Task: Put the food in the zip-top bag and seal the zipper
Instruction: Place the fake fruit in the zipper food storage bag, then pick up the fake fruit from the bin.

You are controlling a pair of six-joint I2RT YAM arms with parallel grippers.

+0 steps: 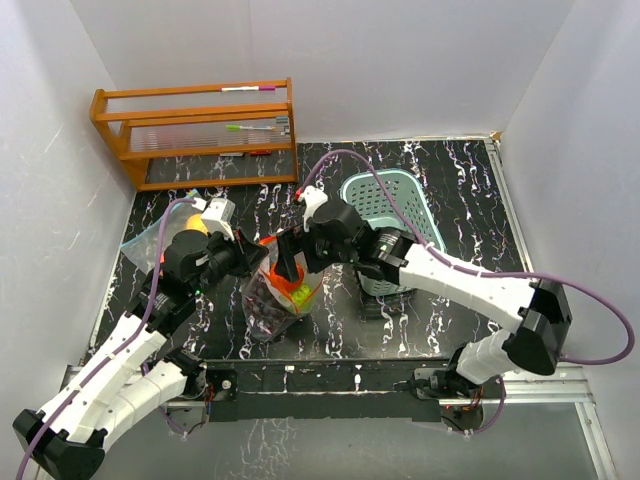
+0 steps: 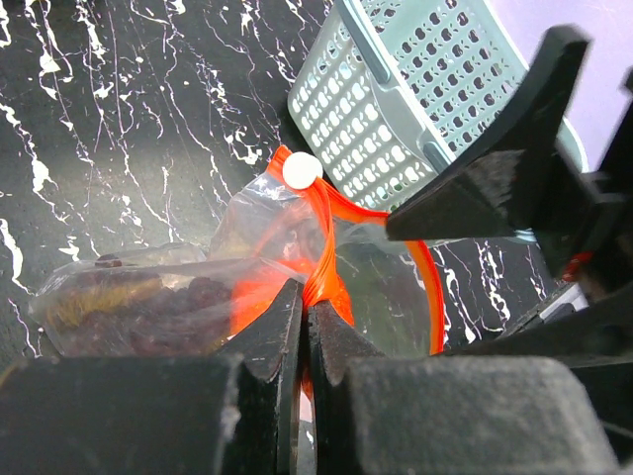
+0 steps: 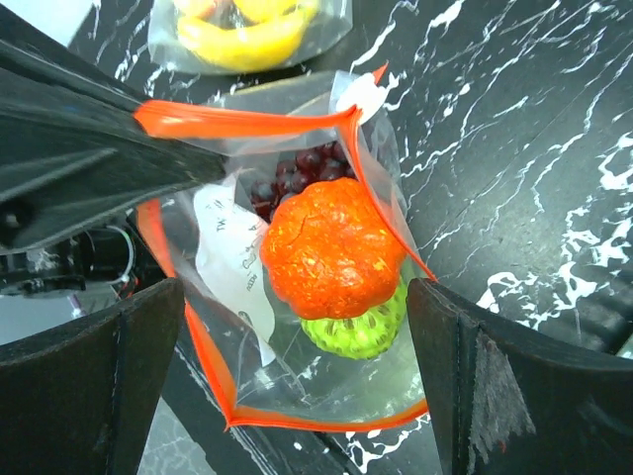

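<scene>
At the middle of the table point(image 1: 470, 200), the zip-top bag point(image 1: 272, 300) stands open-mouthed between the two arms, its orange zipper rim point(image 3: 247, 121) spread wide. The left jaws are closed on that rim, pinching the orange strip on the bag's 9 o'clock side in the overhead view. The right jaws are open, one finger point(image 3: 89, 386) on each side of the mouth, gripping nothing. Inside, the orange-red fruit point(image 3: 331, 259) lies on top of the bumpy green fruit point(image 3: 358, 332), with the dark grapes point(image 3: 302, 173) beside them at 8 o'clock. The banana point(image 3: 247, 40) and a yellow round fruit point(image 1: 195, 225) sit in a second clear bag point(image 1: 148, 245) at 10 o'clock from the first, apart from it.

The main risk, as I judge it, is the single pinch. The whole mouth hangs from one narrow grip, so any tug from the right arm could pull the strip free and let the bag slump and spill. The orange-red fruit rides high, close under the rim — it could hold the zipper tracks apart and leave a gap. The open right fingers could also snag the film on their way out. The white slider point(image 2: 302, 170) sits at one end of the rim, so it must run the full length; a fold in the strip would stall it. Sealing now would leave the yellow pieces outside.
</scene>
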